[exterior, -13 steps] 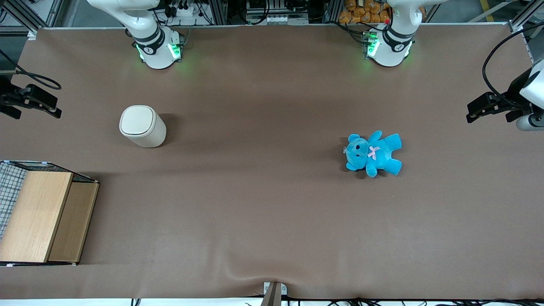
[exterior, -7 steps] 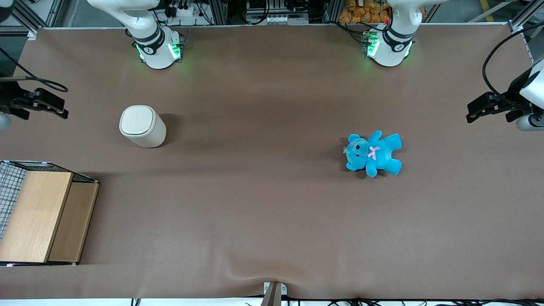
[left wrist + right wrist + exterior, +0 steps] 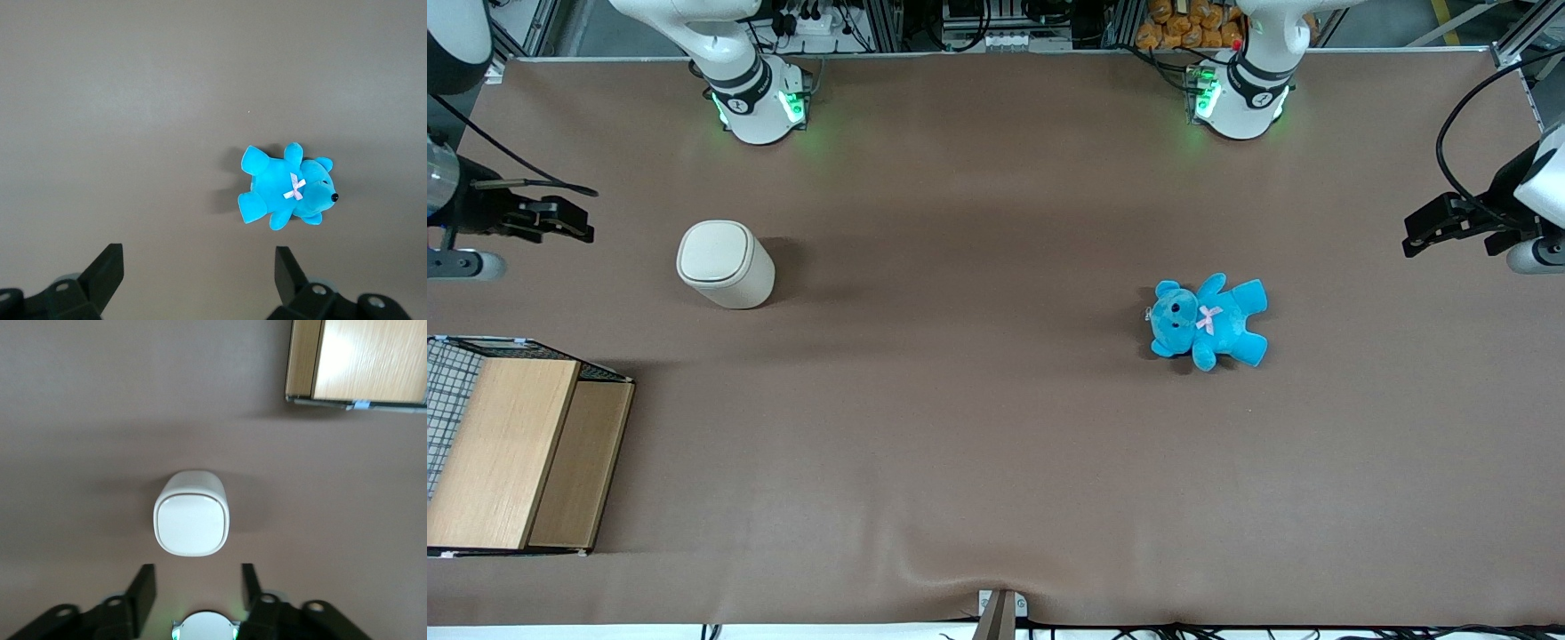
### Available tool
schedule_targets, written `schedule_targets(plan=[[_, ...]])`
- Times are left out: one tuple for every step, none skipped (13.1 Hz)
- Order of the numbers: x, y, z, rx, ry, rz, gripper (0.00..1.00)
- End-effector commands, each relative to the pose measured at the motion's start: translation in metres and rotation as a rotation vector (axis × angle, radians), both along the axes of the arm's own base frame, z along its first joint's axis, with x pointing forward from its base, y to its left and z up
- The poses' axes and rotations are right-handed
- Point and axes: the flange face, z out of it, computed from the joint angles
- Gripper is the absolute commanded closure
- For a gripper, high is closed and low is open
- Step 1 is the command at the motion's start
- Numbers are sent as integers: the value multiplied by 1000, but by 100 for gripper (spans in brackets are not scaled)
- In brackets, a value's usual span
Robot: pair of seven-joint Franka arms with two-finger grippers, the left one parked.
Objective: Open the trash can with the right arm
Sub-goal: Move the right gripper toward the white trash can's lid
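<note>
Trash can (image 3: 725, 264) stands upright on the brown table (image 3: 978, 427), lid down, toward my working arm's end. My gripper (image 3: 569, 223) hangs off beside it, fingers (image 3: 142, 591) spread, nothing in them. Wooden-topped wire box (image 3: 511, 449) sits nearer the front camera; blue teddy (image 3: 1209, 321) lies toward the parked arm's end.

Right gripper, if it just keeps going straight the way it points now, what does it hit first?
Probably the trash can: the open gripper looks down on its shut lid, though height and exact line are unclear.

The wire box (image 3: 511, 444) runs off the frame edge (its lid too), and so does the right arm (image 3: 454, 53).
</note>
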Motion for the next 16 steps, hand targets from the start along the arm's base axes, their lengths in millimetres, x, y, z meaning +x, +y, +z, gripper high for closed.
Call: schedule_targets(plan=[[-23, -7, -18, -14, 37, -11, 66], [-25, -9, -26, -13, 51, -15, 76], [-26, -11, -33, -12, 66, -18, 84], [-30, -14, -46, -7, 97, -11, 88], [-34, -15, -61, -4, 121, -8, 90], [-35, -16, -71, -3, 129, -10, 93], [-37, -20, -80, -1, 132, -17, 95], [-39, -21, -91, -1, 138, -18, 95], [-40, -21, -102, -1, 137, -18, 98], [-41, -21, -112, 0, 135, -19, 100], [-43, -23, -121, 0, 137, -21, 100], [-44, -23, -126, 0, 137, -22, 100], [-48, -24, -137, 1, 146, -24, 100], [-51, -24, -148, 2, 135, -23, 100], [-53, -24, -155, 1, 120, -22, 100], [-57, -23, -166, 1, 120, -20, 100]])
